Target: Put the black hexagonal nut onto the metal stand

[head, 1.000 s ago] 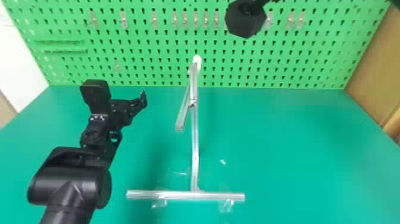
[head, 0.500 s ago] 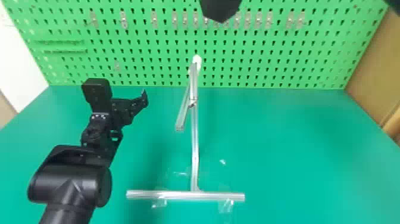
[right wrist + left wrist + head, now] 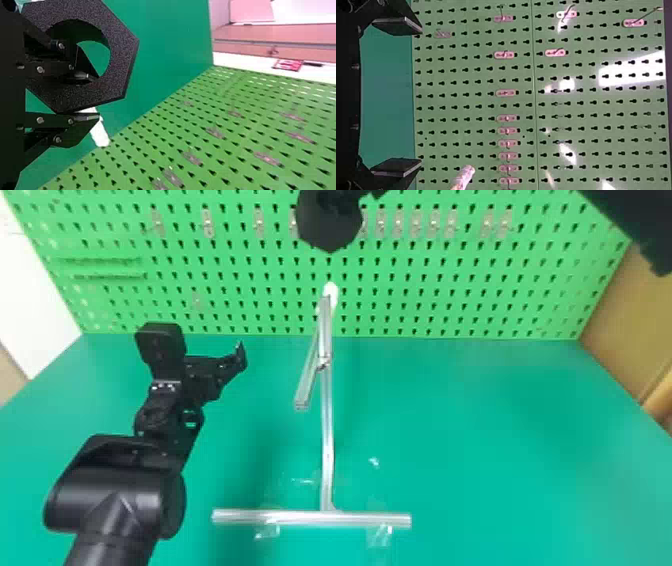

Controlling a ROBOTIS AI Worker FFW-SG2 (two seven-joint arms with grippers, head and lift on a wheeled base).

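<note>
The black hexagonal nut (image 3: 331, 227) hangs in the head view's upper middle, above the white tip of the metal stand (image 3: 327, 430), with a gap between them in that view. Beside it shows part of my right gripper (image 3: 374, 194). In the right wrist view my right gripper (image 3: 92, 97) is shut on the wall of the nut (image 3: 123, 51), one finger through its hole, the other outside. The stand's white tip (image 3: 100, 133) lies past the outer finger. My left gripper (image 3: 235, 362) is left of the stand; in its wrist view the left gripper (image 3: 420, 97) is open and holds nothing.
A green pegboard (image 3: 425, 297) with small metal hooks stands behind the green table (image 3: 500, 430). The stand's base bar (image 3: 240, 517) is taped down near the front. The right arm (image 3: 635, 220) crosses the upper right corner. A brown panel (image 3: 620, 315) borders the right side.
The nut, held by my right gripper, has moved left across the head view until it is in line with the stand's tip; it rose at first and has since come lower. The left arm is nearly unchanged.
</note>
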